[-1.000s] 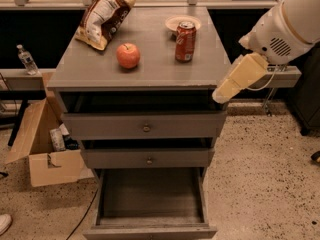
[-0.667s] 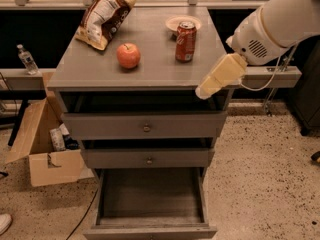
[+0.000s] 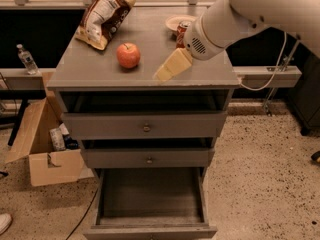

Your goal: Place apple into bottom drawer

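The pale, wedge-shaped claw hangs over the smooth grey desk near its front edge, right of centre; how far open it is, I cannot tell. The round red apple sits apart to its left. The boxy grey bottom drawer stands pulled out.

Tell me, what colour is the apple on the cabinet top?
Red-orange apple, clearest in the camera view; the cream gripper hovers to its right.

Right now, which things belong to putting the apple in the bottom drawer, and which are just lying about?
Job: apple on the cabinet top; bottom drawer, pulled open; gripper, over the cabinet top beside the apple, not touching it.
Lying about: chip bag, soda can, plate, water bottle, cardboard box.
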`<state>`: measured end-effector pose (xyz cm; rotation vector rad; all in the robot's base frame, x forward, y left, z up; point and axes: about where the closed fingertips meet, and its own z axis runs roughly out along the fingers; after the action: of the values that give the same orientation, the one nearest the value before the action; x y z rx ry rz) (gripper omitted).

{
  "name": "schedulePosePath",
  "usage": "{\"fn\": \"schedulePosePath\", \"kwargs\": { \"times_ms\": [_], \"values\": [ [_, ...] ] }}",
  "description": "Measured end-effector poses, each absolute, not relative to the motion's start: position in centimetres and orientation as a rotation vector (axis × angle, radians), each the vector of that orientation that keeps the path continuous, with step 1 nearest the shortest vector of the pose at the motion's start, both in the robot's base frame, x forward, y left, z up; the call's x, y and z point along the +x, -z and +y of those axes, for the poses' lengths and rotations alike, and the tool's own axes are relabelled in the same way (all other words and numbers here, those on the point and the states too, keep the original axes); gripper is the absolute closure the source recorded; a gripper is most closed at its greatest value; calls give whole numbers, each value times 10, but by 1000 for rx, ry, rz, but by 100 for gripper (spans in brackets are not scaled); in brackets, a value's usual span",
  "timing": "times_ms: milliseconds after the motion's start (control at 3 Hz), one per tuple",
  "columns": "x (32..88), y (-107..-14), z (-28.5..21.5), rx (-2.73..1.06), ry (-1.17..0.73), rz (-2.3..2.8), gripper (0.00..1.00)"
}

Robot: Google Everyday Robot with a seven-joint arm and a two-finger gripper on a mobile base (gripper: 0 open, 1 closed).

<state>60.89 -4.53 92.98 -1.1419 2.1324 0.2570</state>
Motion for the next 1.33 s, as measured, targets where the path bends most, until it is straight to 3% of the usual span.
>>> {"fn": "schedulePosePath", "kwargs": {
  "times_ms": [333,667,1333],
  "values": [
    [644,-919,-13,-1025,-275,2142,0],
    [644,-919,-13,-1025,-275,2142,0],
    [682,-886,37,-1012,-395,2053,0]
  ]
}}
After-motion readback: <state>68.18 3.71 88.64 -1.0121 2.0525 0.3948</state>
